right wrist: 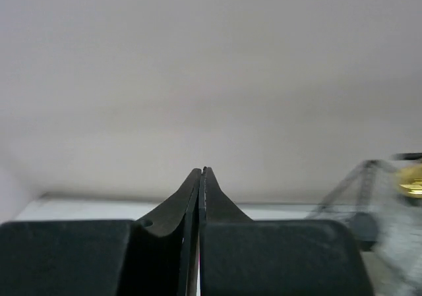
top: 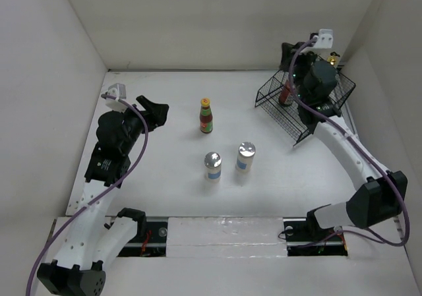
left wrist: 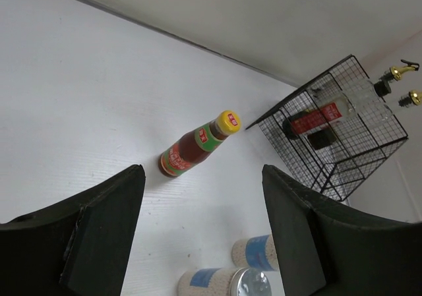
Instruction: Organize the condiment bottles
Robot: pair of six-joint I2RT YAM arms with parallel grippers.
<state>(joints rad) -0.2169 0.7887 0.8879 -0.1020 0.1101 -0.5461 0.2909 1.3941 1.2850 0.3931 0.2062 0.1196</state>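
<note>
The red-labelled, yellow-capped sauce bottle (top: 206,116) stands mid-table; it also shows in the left wrist view (left wrist: 198,144). Two silver-topped, blue-labelled shakers (top: 213,166) (top: 245,157) stand in front of it, and both show in the left wrist view (left wrist: 221,283) (left wrist: 257,251). My left gripper (top: 158,113) (left wrist: 203,176) is open and empty, left of the sauce bottle. A clear bottle with a red label (top: 286,97) (left wrist: 313,121) and two clear gold-spouted cruets (left wrist: 359,101) (left wrist: 395,108) sit in the wire basket. My right gripper (top: 290,53) (right wrist: 202,172) is shut and empty above the basket's far side.
The black wire basket (top: 306,111) (left wrist: 343,171) stands at the far right by the side wall. White walls enclose the table on the left, back and right. One blurred cruet with a gold spout (right wrist: 412,180) shows at the right edge of the right wrist view.
</note>
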